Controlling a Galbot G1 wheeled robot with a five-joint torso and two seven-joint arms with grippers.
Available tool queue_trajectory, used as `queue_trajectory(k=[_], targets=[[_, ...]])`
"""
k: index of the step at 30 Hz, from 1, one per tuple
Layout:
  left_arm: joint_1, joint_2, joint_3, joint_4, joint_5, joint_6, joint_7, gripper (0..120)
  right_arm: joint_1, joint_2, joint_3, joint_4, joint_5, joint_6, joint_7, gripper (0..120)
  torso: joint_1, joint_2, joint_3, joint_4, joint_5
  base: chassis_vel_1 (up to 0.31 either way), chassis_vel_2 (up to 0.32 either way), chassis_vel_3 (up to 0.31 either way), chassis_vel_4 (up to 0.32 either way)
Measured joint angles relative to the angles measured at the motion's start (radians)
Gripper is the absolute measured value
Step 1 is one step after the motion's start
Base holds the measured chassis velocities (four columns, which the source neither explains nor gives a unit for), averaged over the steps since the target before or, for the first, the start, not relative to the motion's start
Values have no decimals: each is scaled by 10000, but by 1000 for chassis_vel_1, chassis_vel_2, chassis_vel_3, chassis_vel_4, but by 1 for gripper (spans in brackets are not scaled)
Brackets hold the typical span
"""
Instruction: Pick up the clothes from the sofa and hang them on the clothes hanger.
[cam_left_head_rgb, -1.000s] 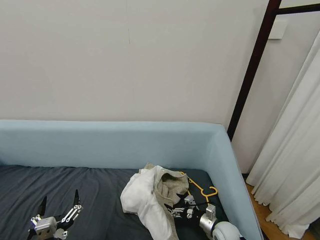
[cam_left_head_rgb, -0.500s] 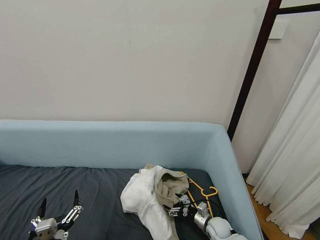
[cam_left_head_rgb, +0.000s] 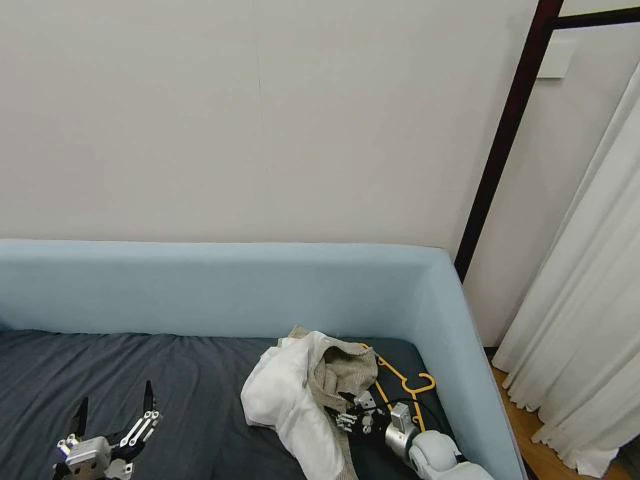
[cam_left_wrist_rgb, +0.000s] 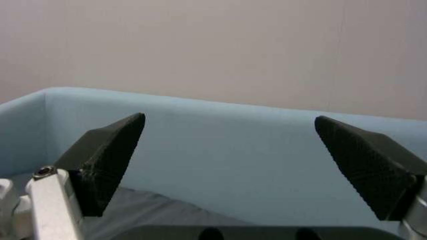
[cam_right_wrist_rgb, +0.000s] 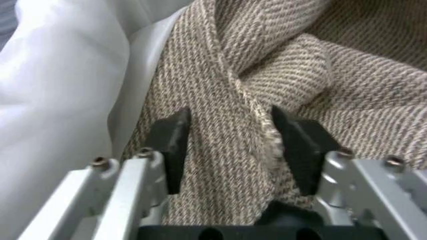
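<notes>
A pile of clothes lies on the sofa's dark seat cushion (cam_left_head_rgb: 190, 375) near its right end: a white garment (cam_left_head_rgb: 280, 395) with a beige woven piece (cam_left_head_rgb: 343, 372) on top. An orange hanger (cam_left_head_rgb: 404, 378) pokes out from under the pile. My right gripper (cam_left_head_rgb: 352, 415) is at the pile's right edge. In the right wrist view it (cam_right_wrist_rgb: 230, 142) is closing, its dark pads (cam_right_wrist_rgb: 172, 145) straddling a raised fold of the beige fabric (cam_right_wrist_rgb: 280, 65), with the white cloth (cam_right_wrist_rgb: 60, 80) beside it. My left gripper (cam_left_head_rgb: 113, 425) hovers open over the seat, far to the left of the clothes.
The sofa's light blue backrest (cam_left_head_rgb: 220, 285) and right armrest (cam_left_head_rgb: 450, 340) wall in the seat. A dark post (cam_left_head_rgb: 500, 140) stands against the wall behind the armrest, and white curtains (cam_left_head_rgb: 590, 320) hang at the right. The left wrist view faces the backrest (cam_left_wrist_rgb: 227, 145).
My right gripper has moved down into the right edge of the clothes pile. My left gripper has barely moved.
</notes>
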Motion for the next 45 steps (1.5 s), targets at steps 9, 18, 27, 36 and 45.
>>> queue_trajectory(k=[9,18,27,36,45], targets=[[26,-15,19,-35,1,-39,-26,100,-217,-71,133,105,-368,221,163,8,0,0,0,1,1,0,0,0,0],[0,-27,156,-91,7,-97,-45,100,-617,-779,116,1632,-1593,594,2274,0,-1,-1,0,0,1,0,0,0,0],[-141,-6,379,-328,2,-105,-89,100,-70,-2957,77,5915,-778,347,2754,0,-2,0,0,3,2,0,0,0,0],[-330,-79,789,-511,5,-171,-106,100,2597,-6365,-660,8379,65,-216,2544,0,-1,-1,0,0,6,0,0,0,0],[-662,-261,1361,-657,34,-167,-116,100,8026,-7993,-3739,8225,1973,-379,2296,0,-1,0,0,-2,4,0,0,0,0]])
